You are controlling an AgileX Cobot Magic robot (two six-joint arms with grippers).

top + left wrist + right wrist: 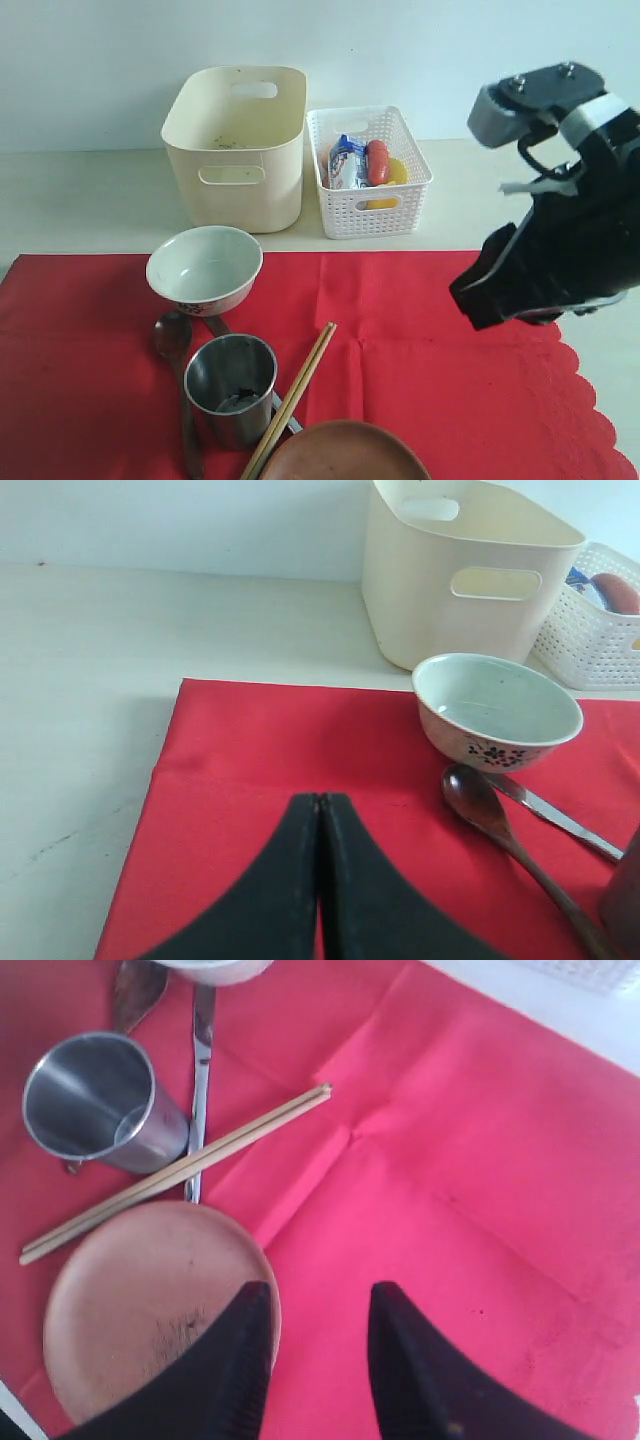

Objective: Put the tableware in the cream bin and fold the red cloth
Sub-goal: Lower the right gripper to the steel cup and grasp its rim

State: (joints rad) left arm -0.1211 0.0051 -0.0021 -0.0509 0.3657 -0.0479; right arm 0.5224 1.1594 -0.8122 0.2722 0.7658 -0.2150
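The red cloth [430, 380] lies flat on the table. On its left part stand a white bowl [204, 268], a steel cup [230, 388] and a brown plate [345, 452]. A dark spoon [175, 350], chopsticks [295, 395] and a knife [202, 1070] lie among them. The cream bin [237, 145] stands behind the cloth. My right gripper [320, 1295] hangs open above the cloth, one finger over the plate's [150, 1300] rim, nothing between the fingers. My left gripper [320, 798] is shut and empty over the cloth's left part, short of the bowl [497, 712] and spoon [490, 805].
A white lattice basket [368, 172] holding a carton, a sausage and something yellow stands right of the bin. The right arm [560, 240] rises over the cloth's right side. The pale table [90, 700] runs left of the cloth.
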